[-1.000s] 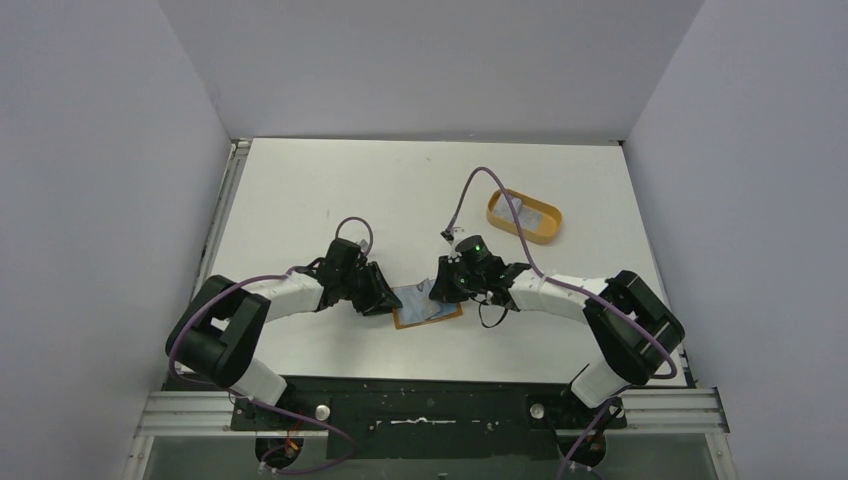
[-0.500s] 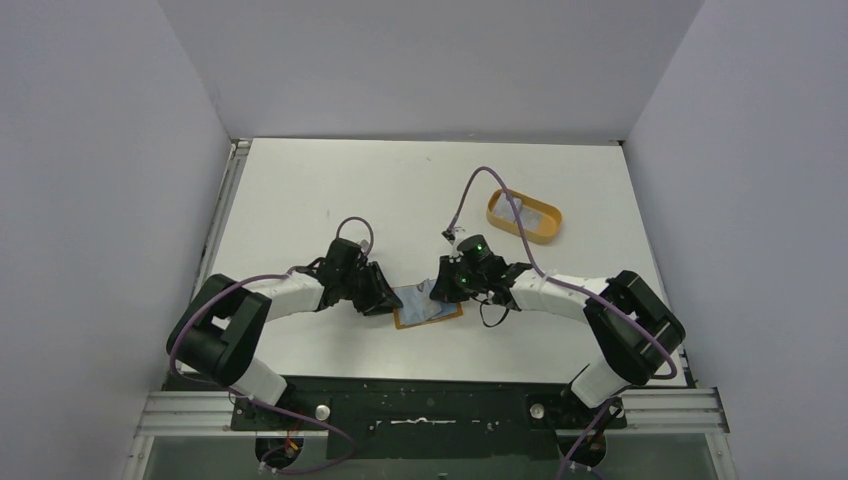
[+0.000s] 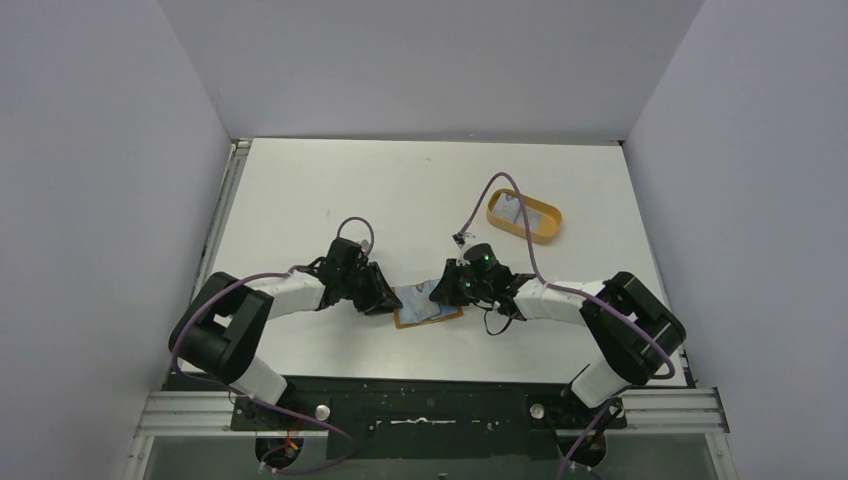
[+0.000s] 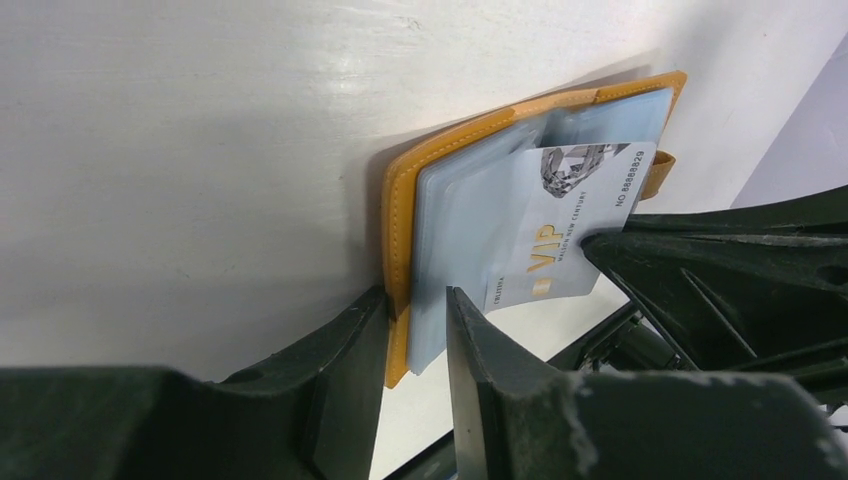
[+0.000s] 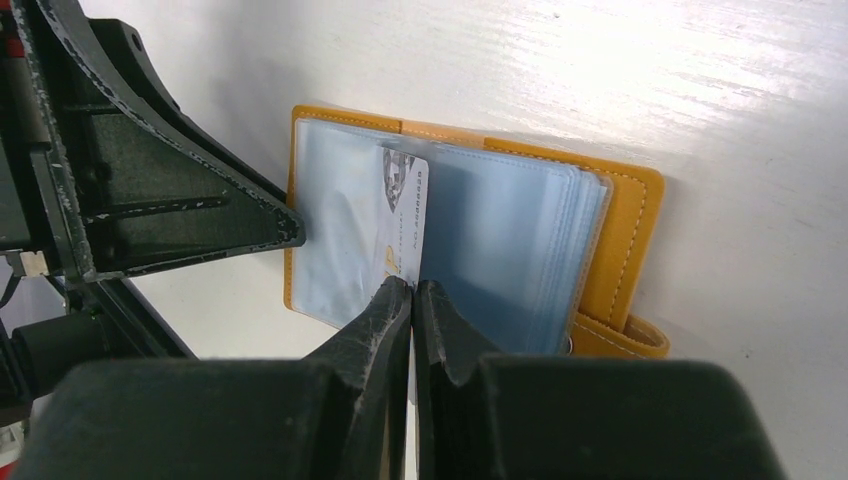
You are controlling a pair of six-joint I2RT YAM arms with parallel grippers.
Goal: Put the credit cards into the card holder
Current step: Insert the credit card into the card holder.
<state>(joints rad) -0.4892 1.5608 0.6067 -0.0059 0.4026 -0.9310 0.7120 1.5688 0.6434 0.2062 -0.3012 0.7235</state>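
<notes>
Right pincer [image 5: 412,285]: jaws pressed together on the near edge of one card [image 5: 405,215]. The card is pale grey-white, printed "VIP" in gold with a diamond graphic. It is held on edge in the right wrist view. Its far end lies among the clear sleeves [image 5: 510,240] of the holder [image 5: 625,230], near the middle fold. Cannot tell whether it is inside a pocket or only between pages.

Holder: open and flat on the bench [image 3: 350,180], orange cover down, grey-blue sleeves up. The snap tab sticks out at the side nearer the right pincer. It sits at the near middle of the bench, between the two arms.

Left pincer [image 4: 415,300]: jaws narrowly apart and straddling the holder's opposite edge. The orange rim and the outer sleeves sit in the gap, and both fingers look to be touching, so it pinches that edge. In the right wrist view one left fingertip rests on the outermost sleeve, just beside the card.

Tray [image 3: 524,218]: orange oval at far right of the bench, well apart from the holder. A pale item [image 3: 512,210] lies in it, too small to identify.
</notes>
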